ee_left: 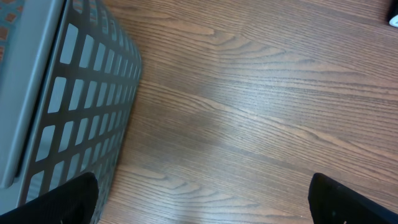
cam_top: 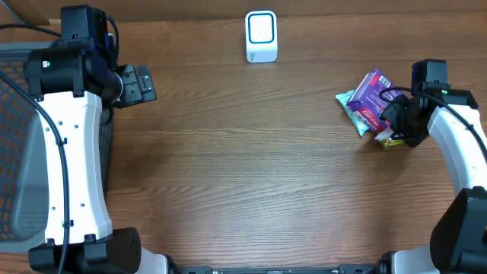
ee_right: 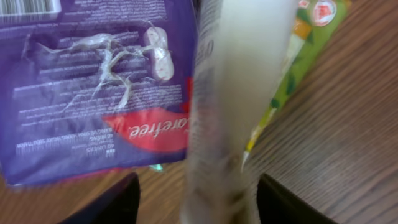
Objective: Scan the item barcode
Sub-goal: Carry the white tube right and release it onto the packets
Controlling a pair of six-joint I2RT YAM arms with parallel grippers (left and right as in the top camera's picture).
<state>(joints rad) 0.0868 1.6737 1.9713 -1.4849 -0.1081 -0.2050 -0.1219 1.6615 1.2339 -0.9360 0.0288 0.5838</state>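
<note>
**While nothing is clamped, the scan has to wait**

Because it has to carry everything, the table (cam_top: 243, 175) is wide, flat brown wood with long grain lines. A grey basket (ee_left: 81, 93) with square holes stands at its left edge, likely to take things once they are scanned. The left arm (cam_top: 72, 152) hangs beside it, out of the way. Its left fingers (ee_left: 62, 199) are wide apart with nothing between them.

The packs lie in a heap on the right side, well apart from the scanner (cam_top: 261, 36). That is a small white box with round corners at the far edge, where I think either arm could reach it. The purple pack (ee_right: 93, 93) is flat, shiny and crinkly. A green pack (ee_right: 298, 56) pokes out beside it.

The right fingers (ee_right: 115, 202) are apart around a pale pack (ee_right: 230, 93). It is blurred, and a gap on one side says it is not clamped. The barcode (ee_right: 28, 6) on the purple pack faces up.
</note>
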